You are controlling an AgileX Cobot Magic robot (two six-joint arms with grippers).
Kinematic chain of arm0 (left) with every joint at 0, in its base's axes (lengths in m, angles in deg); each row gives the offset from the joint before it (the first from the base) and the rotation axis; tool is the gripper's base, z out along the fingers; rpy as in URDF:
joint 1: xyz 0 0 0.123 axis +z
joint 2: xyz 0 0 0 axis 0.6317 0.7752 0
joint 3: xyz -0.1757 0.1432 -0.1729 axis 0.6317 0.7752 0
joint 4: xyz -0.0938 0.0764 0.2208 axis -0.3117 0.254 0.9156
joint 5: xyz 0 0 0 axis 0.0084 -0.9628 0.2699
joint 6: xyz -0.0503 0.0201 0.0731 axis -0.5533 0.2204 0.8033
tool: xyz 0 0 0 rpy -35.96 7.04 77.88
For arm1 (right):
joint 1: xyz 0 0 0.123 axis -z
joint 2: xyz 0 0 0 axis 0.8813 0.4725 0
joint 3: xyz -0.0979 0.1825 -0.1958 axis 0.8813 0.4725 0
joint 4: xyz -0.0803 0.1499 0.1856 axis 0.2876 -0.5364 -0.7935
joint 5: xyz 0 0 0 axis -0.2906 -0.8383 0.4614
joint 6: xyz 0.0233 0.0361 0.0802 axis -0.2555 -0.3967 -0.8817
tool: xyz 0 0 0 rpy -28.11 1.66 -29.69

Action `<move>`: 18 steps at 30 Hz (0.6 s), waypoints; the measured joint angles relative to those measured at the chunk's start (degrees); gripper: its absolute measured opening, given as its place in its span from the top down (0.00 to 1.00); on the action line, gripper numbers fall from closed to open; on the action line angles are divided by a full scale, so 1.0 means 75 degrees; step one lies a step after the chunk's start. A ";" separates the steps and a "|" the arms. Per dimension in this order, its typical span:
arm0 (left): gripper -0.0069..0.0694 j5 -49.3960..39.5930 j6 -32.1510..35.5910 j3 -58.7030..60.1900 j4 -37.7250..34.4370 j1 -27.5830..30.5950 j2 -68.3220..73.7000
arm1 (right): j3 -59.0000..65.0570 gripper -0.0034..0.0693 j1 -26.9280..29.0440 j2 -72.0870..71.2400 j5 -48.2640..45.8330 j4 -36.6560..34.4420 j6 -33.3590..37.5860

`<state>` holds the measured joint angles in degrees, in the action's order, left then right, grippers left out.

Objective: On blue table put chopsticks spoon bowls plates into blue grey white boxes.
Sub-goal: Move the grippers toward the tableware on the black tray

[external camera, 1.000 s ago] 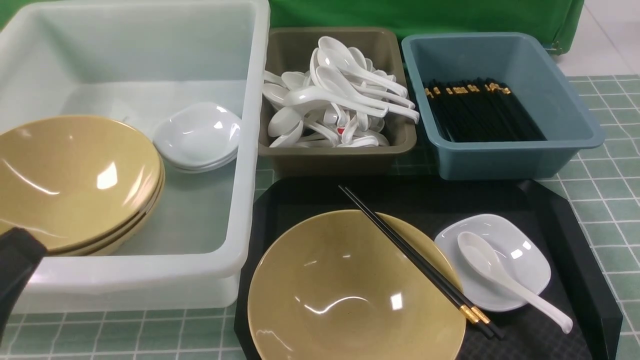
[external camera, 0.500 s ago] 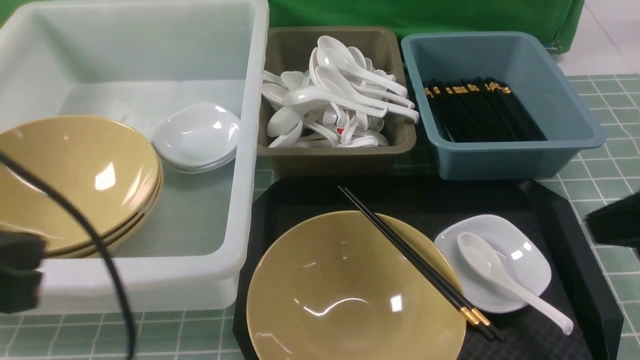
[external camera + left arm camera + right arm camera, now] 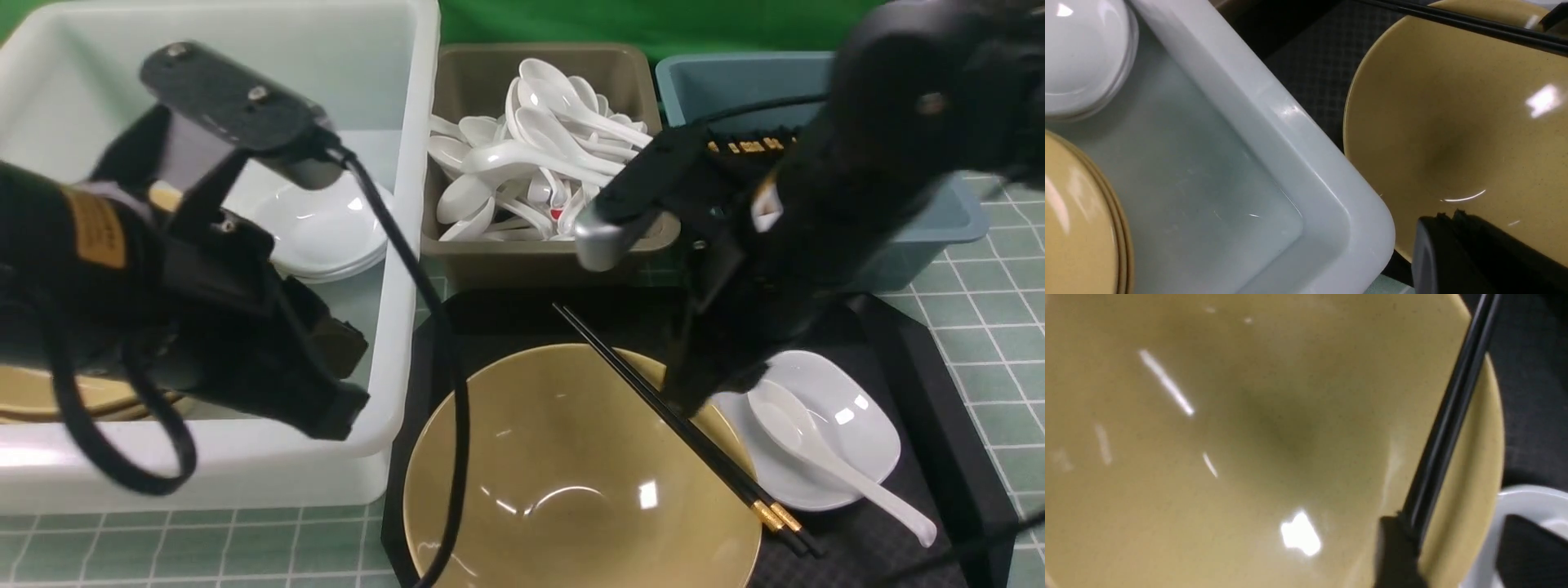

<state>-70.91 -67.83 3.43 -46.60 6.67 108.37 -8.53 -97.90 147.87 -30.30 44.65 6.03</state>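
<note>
My right gripper (image 3: 1453, 539) held its fingers (image 3: 1396, 551) apart, the chopsticks (image 3: 1449, 416) just beside one; my left gripper (image 3: 1447, 216) was closed near the bowl (image 3: 1453, 122).

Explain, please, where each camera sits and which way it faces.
Front view: between the arms, facing forward and down over the black tray; left arm and right arm show.
Left wrist view: on the left arm, looking down at the white tub and yellow bowl; shut jaws show.
Right wrist view: on the right arm, close above bowl and chopsticks; open jaws show.
All share bowl and chopsticks.
</note>
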 joint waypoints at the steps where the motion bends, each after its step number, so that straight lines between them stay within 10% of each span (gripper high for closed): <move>1: 0.93 0.0000 0.0000 0.0000 0.0000 0.0000 0.0015 | -0.0002 0.33 0.0000 0.0052 0.0013 0.0000 -0.0008; 9: 0.93 0.0255 0.0000 0.0000 0.0000 0.0000 0.0024 | -0.0002 0.15 0.0000 0.0655 0.0188 -0.0006 -0.0110; 18: 0.93 0.0578 0.0000 0.0000 0.0000 0.0000 0.0024 | -0.0018 0.40 0.0000 0.0897 0.0213 -0.0129 -0.0127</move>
<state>-66.57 -67.83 3.43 -46.60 6.67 108.56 -8.66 -97.90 154.60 -28.70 43.68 5.07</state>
